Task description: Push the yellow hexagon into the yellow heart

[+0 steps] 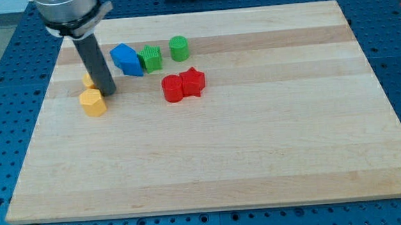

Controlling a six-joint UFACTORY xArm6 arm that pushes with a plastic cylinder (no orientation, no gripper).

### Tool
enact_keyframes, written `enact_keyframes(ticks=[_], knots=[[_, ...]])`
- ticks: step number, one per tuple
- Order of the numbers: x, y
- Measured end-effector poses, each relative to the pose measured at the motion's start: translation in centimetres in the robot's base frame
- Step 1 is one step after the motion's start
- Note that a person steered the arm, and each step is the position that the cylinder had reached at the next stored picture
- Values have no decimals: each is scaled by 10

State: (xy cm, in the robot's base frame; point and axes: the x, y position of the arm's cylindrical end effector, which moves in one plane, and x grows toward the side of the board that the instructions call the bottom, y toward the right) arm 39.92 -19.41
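A yellow hexagon (92, 102) lies at the view's left on the wooden board (217, 160). A second yellow block (88, 80), the heart, sits just above it and is mostly hidden behind the rod. My tip (108, 91) is down on the board between the two yellow blocks, at the hexagon's upper right edge and at the right of the heart. I cannot tell whether it touches either one.
A blue block (126, 59), a green star-shaped block (152, 57) and a green cylinder (178, 48) sit in a row right of the rod. Two red blocks (183, 85) lie together below them. The arm's grey mount (69, 10) hangs at the top left.
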Motion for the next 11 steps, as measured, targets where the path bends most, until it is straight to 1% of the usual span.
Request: enact_keyframes(ticks=[1, 2, 3, 4, 5, 6, 8, 9, 10, 11], knots=[[0, -9], [0, 42], [9, 91], [46, 80], [63, 42], [64, 15], [51, -17], [43, -24], [46, -16], [66, 31]])
